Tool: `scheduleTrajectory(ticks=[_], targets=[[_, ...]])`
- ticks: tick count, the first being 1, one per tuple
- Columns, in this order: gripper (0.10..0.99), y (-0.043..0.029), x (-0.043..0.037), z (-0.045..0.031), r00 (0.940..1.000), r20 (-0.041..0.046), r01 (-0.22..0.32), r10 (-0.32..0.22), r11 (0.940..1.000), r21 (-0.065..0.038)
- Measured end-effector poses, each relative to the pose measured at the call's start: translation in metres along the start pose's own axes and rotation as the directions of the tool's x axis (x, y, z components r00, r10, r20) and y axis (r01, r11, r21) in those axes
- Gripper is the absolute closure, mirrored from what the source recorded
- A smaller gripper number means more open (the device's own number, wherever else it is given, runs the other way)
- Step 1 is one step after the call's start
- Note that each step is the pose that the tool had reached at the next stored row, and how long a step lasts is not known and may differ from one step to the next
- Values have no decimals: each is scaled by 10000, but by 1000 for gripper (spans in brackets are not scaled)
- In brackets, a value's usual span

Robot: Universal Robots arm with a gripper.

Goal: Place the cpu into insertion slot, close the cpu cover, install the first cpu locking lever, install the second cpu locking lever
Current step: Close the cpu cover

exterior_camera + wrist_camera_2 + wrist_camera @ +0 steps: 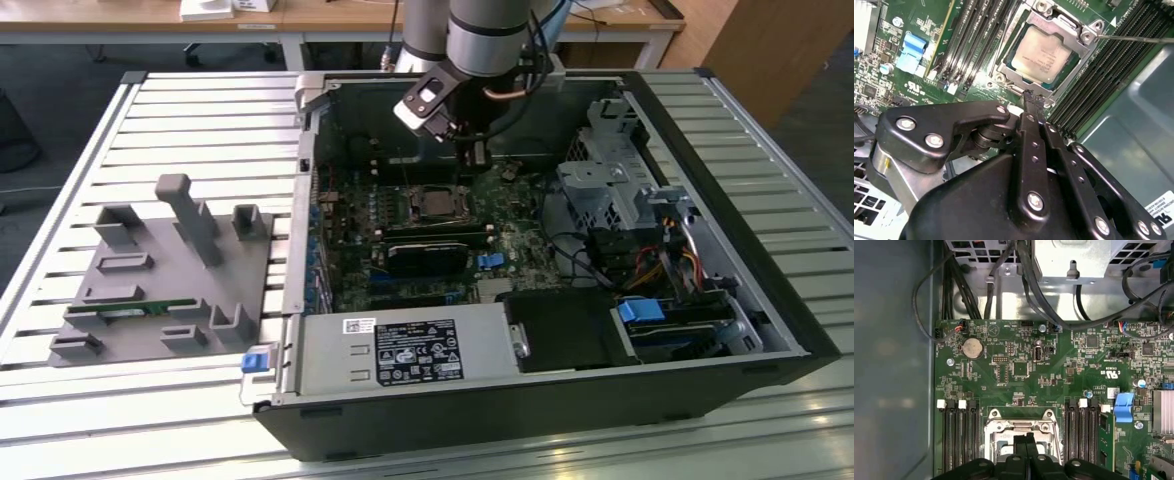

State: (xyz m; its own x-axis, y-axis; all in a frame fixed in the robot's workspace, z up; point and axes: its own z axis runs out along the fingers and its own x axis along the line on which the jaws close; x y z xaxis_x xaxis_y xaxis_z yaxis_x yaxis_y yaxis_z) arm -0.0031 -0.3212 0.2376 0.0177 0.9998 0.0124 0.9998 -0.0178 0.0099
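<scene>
One pincer (1034,97), black, two-fingered, on a grey robot arm that reaches down into an open computer case (747,300); its fingers (1028,130) are pressed together along their length and grip nothing. In both wrist views the closed tips (1026,440) hang at the near edge of the insertion slot (437,203); whether they touch it cannot be told. One cpu (1041,52), dull silver-grey top, lies flat inside the slot. One cpu cover (1064,22), a silvery frame, lies down around the chip, whose top shows through its window. One thin metal rod (1136,38) runs from the cover's corner out over the neighbouring memory slots (974,40). One green circuit board (1074,370) surrounds the socket and carries a round coin cell (972,346) and a blue connector (1123,407). One grey holder block (160,280) with upright posts stands on the slatted surface (134,400), beside the case on the exterior view's left and well apart from the arm.
</scene>
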Motion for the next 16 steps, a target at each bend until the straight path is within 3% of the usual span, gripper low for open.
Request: scheduleTrajectory(ticks=[9,16], targets=[[980,-56,-9,20,10000,-2,0,0,10000,-1],[980,-76,-14,101,10000,6,1,-1,10000,-1]])
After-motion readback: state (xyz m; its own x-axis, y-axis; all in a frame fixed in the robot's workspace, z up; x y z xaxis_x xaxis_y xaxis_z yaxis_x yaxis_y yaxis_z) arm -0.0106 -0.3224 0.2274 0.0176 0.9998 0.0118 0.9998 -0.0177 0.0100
